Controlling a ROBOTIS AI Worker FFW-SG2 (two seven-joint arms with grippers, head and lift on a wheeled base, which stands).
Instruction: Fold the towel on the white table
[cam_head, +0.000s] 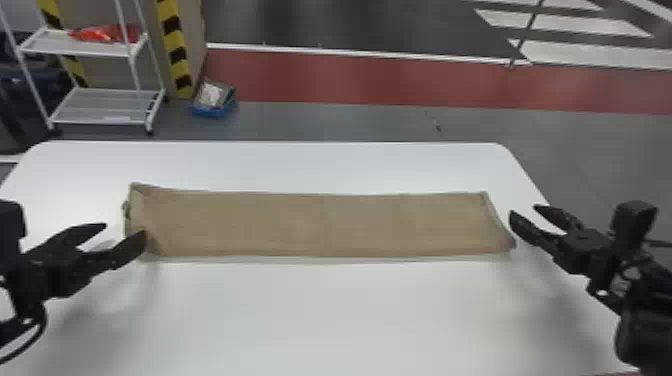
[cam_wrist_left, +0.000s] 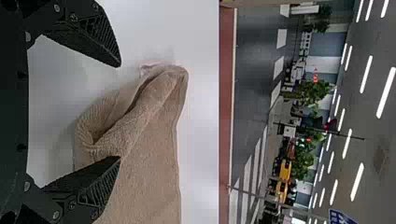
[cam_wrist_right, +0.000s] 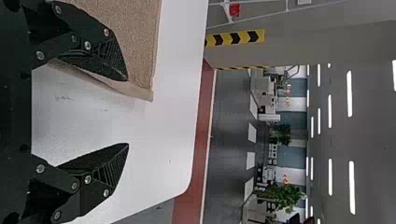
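Head view: towel (cam_head: 320, 225) lies as a long strip across the middle of the frame, on the white table (cam_head: 325, 310). Left gripper (cam_head: 125, 229), left of frame, stands open and empty at the strip's rumpled end (cam_wrist_left: 140, 112); right gripper (cam_head: 523, 210), right of frame, likewise. Risk noted: gaping layers at left could let one slip the grip, skewing the fold; closing at right without moving inward would probably miss the cloth.

The white worktop (cam_head: 350, 310), its far corners rounded, carries a tan towel (cam_head: 325, 225) in a long strip.
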